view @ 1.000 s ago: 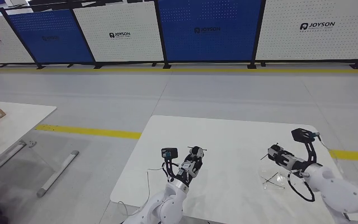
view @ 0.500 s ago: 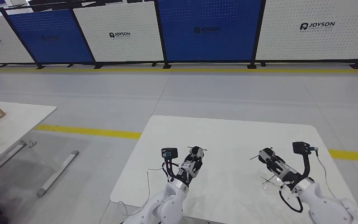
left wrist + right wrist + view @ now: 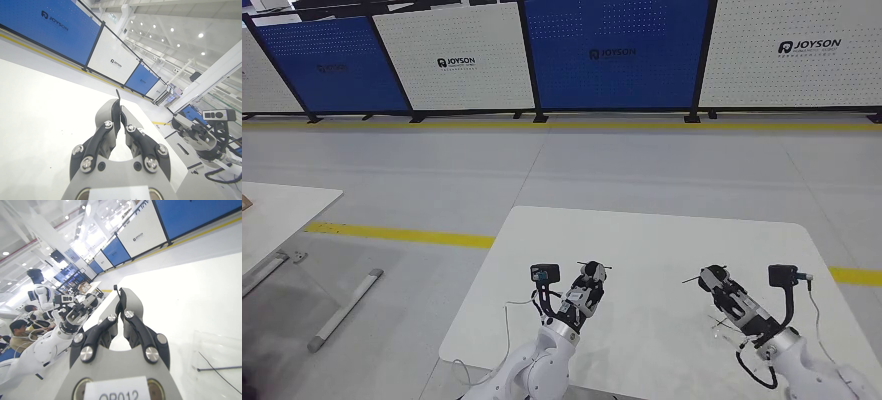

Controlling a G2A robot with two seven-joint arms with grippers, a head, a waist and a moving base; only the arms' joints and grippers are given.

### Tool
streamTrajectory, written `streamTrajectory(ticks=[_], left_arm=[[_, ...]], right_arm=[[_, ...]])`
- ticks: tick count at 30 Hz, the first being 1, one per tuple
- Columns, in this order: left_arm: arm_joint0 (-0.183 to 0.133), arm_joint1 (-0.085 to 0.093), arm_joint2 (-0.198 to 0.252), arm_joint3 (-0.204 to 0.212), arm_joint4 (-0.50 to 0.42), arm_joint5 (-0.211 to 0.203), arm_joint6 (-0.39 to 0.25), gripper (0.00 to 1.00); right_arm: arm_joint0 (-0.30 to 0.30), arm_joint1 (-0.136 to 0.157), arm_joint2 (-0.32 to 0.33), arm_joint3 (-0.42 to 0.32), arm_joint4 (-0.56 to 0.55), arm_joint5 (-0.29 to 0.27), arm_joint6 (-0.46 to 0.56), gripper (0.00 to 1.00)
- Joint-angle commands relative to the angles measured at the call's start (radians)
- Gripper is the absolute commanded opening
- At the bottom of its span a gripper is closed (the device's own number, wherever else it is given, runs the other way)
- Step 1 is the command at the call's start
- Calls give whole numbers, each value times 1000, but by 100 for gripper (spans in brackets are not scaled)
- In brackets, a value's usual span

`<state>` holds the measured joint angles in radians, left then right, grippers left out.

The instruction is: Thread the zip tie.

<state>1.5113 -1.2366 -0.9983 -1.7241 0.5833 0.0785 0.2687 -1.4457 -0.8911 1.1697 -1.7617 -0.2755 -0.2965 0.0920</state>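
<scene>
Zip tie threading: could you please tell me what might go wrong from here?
1. Only a short, thin tail pokes past the left gripper; it may flex and miss the head.
2. The head sits tight against the right gripper, so fingertips might collide.
3. The bag of spare ties lies by the right arm and could get dragged.

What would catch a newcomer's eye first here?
Each gripper pinches a thin black plastic zip tie above the white table: the left gripper grips a plain strip, the right gripper a tie's square head end. A clear plastic bag with spare ties lies near the right arm.
</scene>
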Motion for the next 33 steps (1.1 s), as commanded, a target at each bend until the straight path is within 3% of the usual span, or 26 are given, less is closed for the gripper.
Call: streamTrajectory(ticks=[1, 2, 4, 16, 18, 22, 26, 33], left_arm=[[0, 0, 0, 0, 0, 0, 0, 0], [0, 0, 0, 0, 0, 0, 0, 0], [0, 0, 0, 0, 0, 0, 0, 0], [-4, 0, -7, -8, 3, -1, -6, 0], [-9, 2, -13, -14, 20, 0, -31, 0], [-35, 11, -42, -17, 42, 8, -187, 0], [-39, 11, -52, -15, 7, -13, -220, 0], [-39, 11, -52, -15, 7, -13, -220, 0]], right_arm=[[-7, -14, -42, 18, -85, -11, -141, 0], [-4, -24, -76, 28, -71, -41, -157, 0], [16, -33, -100, 50, -43, -43, -144, 0], [16, -33, -100, 50, -43, -43, -144, 0], [16, -33, -100, 50, -43, -43, -144, 0], [16, -33, -100, 50, -43, -43, -144, 0], [16, -33, -100, 50, -43, -43, -144, 0], [16, -33, -100, 50, -43, -43, -144, 0]])
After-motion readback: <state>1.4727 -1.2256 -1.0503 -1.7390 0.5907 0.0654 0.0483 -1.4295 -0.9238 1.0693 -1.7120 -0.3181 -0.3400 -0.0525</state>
